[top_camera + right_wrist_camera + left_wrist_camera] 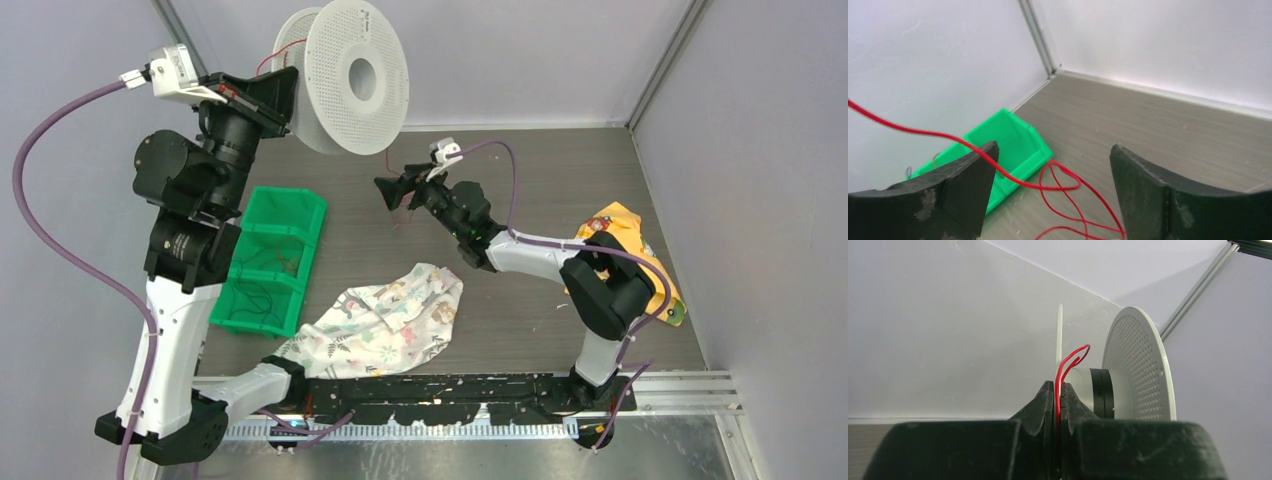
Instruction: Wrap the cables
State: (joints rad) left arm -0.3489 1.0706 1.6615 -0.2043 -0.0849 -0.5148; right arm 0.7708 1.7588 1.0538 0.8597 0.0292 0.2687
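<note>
The cable is a thin red wire (1071,357). My left gripper (1058,396) is shut on it, raised at the back left, right beside the hub of a big white perforated spool (1139,367); the wire loops from the jaws up onto the hub. In the top view the left gripper (283,95) touches the spool (345,75), and the wire (388,160) hangs down from it. My right gripper (390,192) is open and well above the table. In its wrist view the gripper (1053,156) has loose wire loops (1068,186) lying between and below its fingers, touching neither pad.
A green divided bin (268,262) stands on the table's left, also in the right wrist view (1015,140). A patterned cloth (385,320) lies front centre. A yellow cloth (632,240) lies at the right, behind the right arm. The enclosure walls are close.
</note>
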